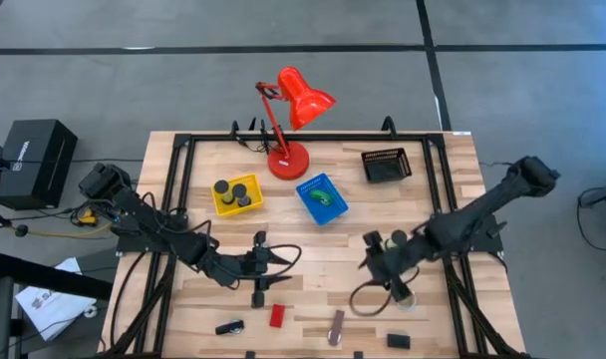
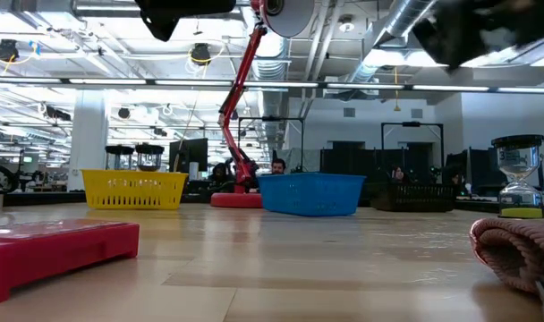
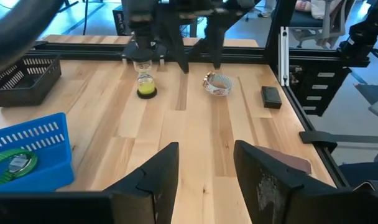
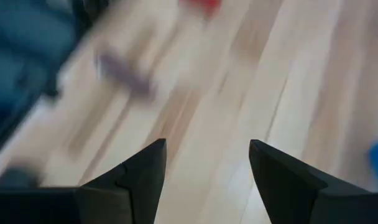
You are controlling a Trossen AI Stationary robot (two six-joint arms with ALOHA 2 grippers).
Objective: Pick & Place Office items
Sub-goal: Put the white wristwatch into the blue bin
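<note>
My left gripper (image 1: 275, 257) hovers open over the middle of the table; in its wrist view its fingers (image 3: 204, 171) stand over bare wood. My right gripper (image 1: 371, 261) is open too, facing it from the right (image 4: 207, 158). Near the near edge lie a red block (image 1: 276, 315), a black block (image 1: 259, 297), a black piece (image 1: 230, 326), a brown-silver bar (image 1: 336, 327) and another black block (image 1: 399, 340). A silvery ring (image 3: 217, 84) lies by the right arm. Two hourglasses sit in the yellow tray (image 1: 236, 194), and a green piece lies in the blue tray (image 1: 321, 197).
A red desk lamp (image 1: 288, 130) stands at the far edge, and a black mesh tray (image 1: 386, 165) sits at the far right. A small hourglass (image 3: 145, 84) stands beside the right arm. A black rail frame (image 1: 183, 140) borders the table. Bare wood lies between the two grippers.
</note>
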